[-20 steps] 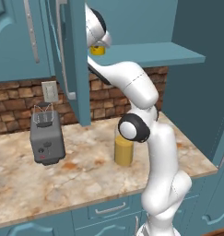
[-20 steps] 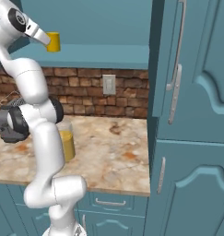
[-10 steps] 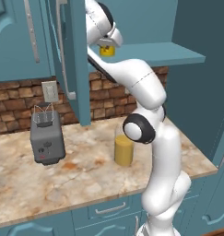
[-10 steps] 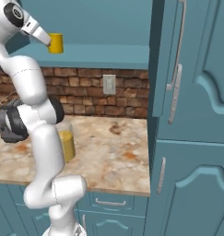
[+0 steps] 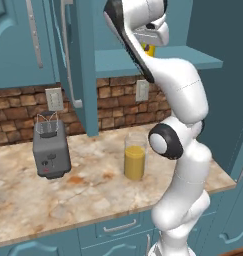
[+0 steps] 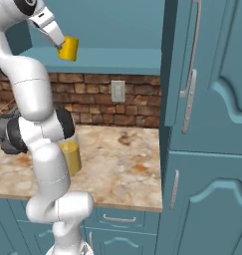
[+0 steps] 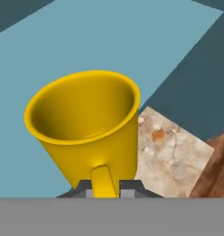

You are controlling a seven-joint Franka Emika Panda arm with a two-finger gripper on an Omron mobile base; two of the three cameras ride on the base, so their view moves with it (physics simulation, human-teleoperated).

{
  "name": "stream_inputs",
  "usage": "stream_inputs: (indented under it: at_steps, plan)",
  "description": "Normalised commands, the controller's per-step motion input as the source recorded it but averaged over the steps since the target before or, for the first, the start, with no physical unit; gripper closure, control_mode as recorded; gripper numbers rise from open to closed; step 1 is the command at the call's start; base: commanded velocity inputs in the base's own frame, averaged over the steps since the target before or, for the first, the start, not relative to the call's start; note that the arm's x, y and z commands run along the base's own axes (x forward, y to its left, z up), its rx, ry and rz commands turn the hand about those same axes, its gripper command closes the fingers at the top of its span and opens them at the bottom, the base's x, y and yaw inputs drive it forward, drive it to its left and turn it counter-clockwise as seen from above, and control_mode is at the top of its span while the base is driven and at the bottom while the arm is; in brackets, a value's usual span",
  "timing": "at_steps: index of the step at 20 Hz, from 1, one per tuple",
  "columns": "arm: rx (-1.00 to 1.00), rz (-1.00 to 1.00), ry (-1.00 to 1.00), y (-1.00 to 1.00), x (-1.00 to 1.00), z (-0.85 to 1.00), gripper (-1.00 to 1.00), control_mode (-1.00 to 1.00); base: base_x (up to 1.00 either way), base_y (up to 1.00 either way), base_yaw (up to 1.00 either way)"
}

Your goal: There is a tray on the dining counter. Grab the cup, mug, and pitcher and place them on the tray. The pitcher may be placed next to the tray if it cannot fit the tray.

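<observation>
My gripper [image 6: 60,46] is shut on the handle of the yellow mug [image 6: 68,48], holding it in the air just in front of the open cabinet's teal shelf [image 6: 117,57]. In the hand view the mug [image 7: 85,124] is close up, its handle pinched at my gripper [image 7: 104,189], with shelf and counter below. From the left base, a sliver of the mug [image 5: 149,50] peeks out behind the hand. The clear pitcher [image 5: 134,157] of orange liquid stands on the kitchen counter, also seen behind the arm [image 6: 71,155]. The tray, cup and dining counter are out of view.
A dark grey toaster [image 5: 50,150] sits at the counter's left, by the brick wall. The open cabinet door [image 5: 75,65] hangs left of the shelf. Tall teal cabinets [image 6: 207,124] close off the right side.
The hand has carried the mug a little rightward and outward from the shelf, and the upper arm has swung closer to the left base camera. Pitcher and toaster have not moved.
</observation>
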Motion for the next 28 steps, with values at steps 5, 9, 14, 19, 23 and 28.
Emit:
stream_inputs:
  at_steps: [5, 9, 14, 19, 23, 28]
  plan:
    - [0.17, 0.12, -0.14, -0.67, -1.00, -0.42, 1.00, -1.00, 0.00, 0.00, 0.00]
    - [0.14, 0.14, -0.18, -0.61, -1.00, -0.59, 1.00, -1.00, 0.00, 0.00, 0.00]
    - [0.13, 0.15, -0.17, -0.54, -1.00, -0.73, 1.00, -1.00, 0.00, 0.00, 0.00]
    - [0.05, 0.22, -0.17, -0.16, -1.00, -0.64, 1.00, -1.00, 0.00, 0.00, 0.00]
    - [0.00, 0.28, -0.14, 0.00, -0.87, -0.61, 1.00, -1.00, 0.00, 0.00, 0.00]
    - [0.00, 0.30, -0.18, 0.00, -0.37, -0.48, 1.00, -1.00, 0.00, 0.00, 0.00]
